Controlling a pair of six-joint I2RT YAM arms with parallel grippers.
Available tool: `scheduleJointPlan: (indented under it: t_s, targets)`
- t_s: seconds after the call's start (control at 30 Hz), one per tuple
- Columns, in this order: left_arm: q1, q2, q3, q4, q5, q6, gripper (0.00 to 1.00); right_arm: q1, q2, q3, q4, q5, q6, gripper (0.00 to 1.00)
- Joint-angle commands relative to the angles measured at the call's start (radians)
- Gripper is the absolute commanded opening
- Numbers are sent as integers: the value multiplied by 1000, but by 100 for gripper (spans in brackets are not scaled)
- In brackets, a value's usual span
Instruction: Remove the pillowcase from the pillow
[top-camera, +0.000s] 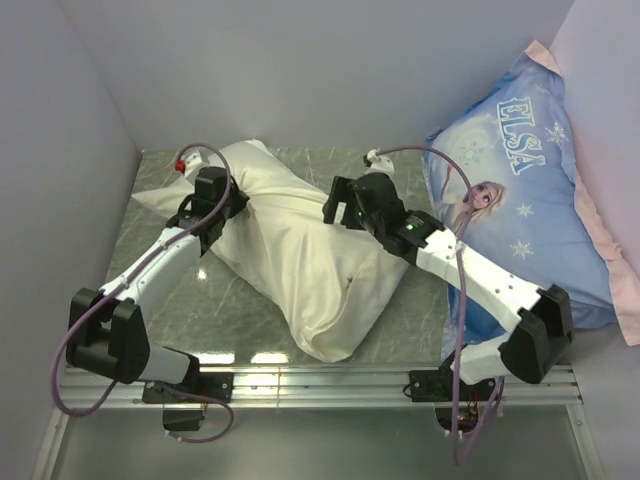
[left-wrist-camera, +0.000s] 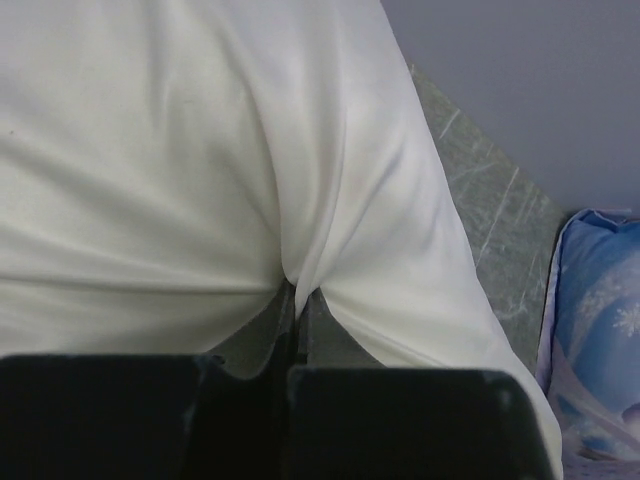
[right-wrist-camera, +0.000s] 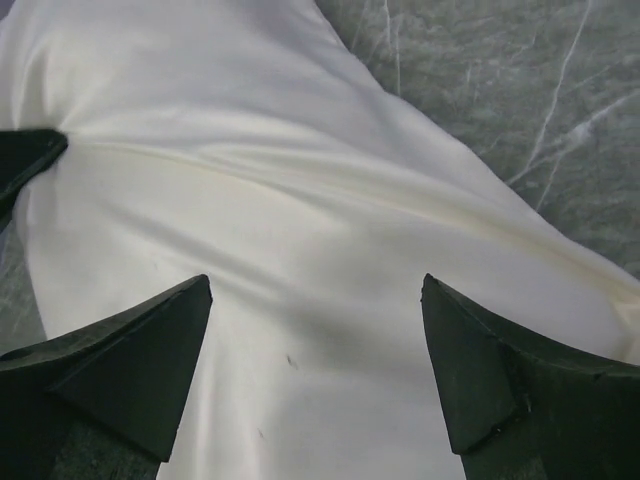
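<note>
You're working in a robot test cell, a lab setup and not a bedroom. Your left arm (top-camera: 160, 260) and right arm (top-camera: 480, 275) are bolted to an aluminium rail (top-camera: 320, 385) at the near edge of a marble-patterned table (top-camera: 235, 300). Plain pale walls (top-camera: 60, 150) box it in on 3 sides. Purple cables (top-camera: 62, 370) loop off the arms. The only homely things are the cream pillowcase (top-camera: 300, 250) and a blue ELSA pillow (top-camera: 530, 220).

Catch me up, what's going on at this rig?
Two arms are on the cream pillowcase, which lies on the table with the pillow hidden inside. The left tool is shut on a pinch of fabric near the far end. The right tool is open over the middle, gripping nothing. The Elsa pillow sits off to the right.
</note>
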Motion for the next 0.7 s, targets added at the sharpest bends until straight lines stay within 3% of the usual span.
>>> scheduleJointPlan:
  t_s: [0.0,0.13,0.33,0.67]
  targets:
    - [65,78,34,38,54,-38,0,25,-143,-102,1,53,23,92]
    - [132,128,53,75,97,-86,0,36,-244,-278,64,21,75,91]
    - [134,208,113,81,96,-94,0,77,-287,-450,74,21,138,87]
    - [134,226,156,69,91,-72,0,81,-520,-723,35,20,230,84]
